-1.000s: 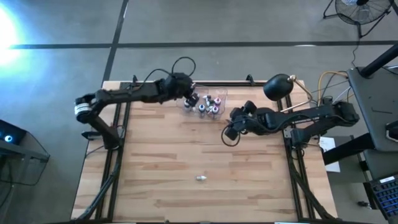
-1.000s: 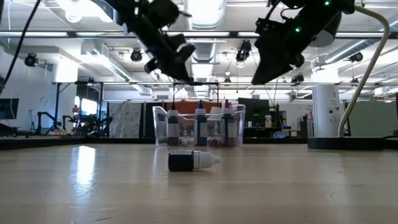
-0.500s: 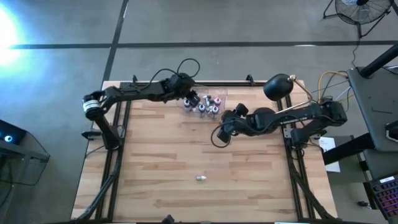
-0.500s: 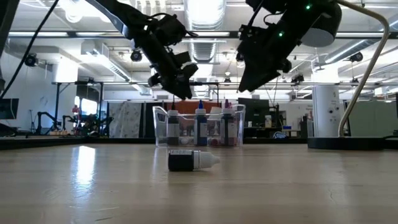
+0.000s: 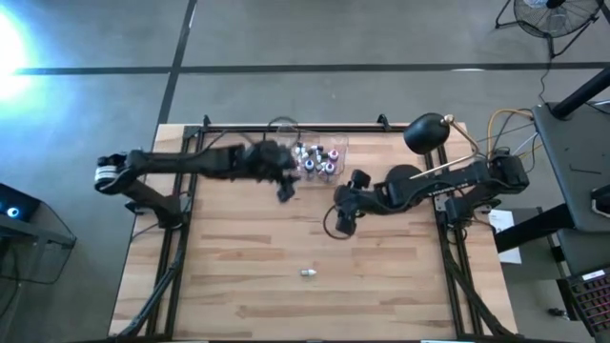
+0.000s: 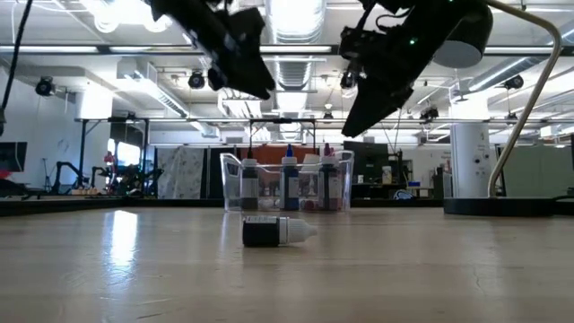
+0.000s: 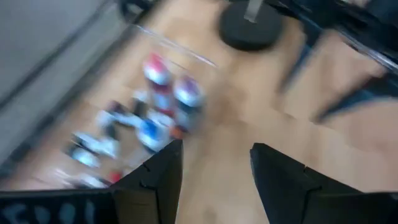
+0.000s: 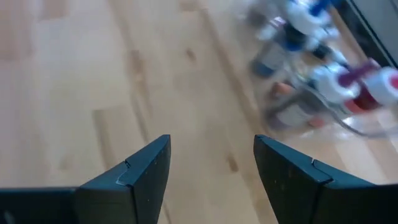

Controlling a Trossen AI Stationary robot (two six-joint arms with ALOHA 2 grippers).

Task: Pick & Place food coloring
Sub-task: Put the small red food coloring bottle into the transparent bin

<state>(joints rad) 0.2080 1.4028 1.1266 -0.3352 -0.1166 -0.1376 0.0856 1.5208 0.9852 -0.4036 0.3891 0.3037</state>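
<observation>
A clear plastic box (image 5: 339, 145) stands at the table's far edge, with several small food coloring bottles (image 6: 289, 182) upright in it. They also show blurred as bottles (image 7: 158, 102) and bottles (image 8: 323, 68) in the wrist views. One dark food coloring bottle with a white cap (image 6: 276, 231) lies on its side on the wood, alone toward the near edge (image 5: 307, 272). My left gripper (image 5: 284, 189) hangs open, just to the near left of the box, nothing between its fingers (image 7: 216, 149). My right gripper (image 5: 343, 221) hangs open to the near right of the box, also with nothing in it (image 8: 211, 140).
A black round weighted base (image 5: 427, 133) with a rod sits at the far right corner. Cables (image 5: 500, 124) lie off the table's right edge. Bare wood spreads around the lone bottle across the table's middle and near half.
My left gripper has drawn back from over the box toward the table's near edge. My right gripper has moved toward the table's left and near edges. The lone bottle and the box have stayed where they were.
</observation>
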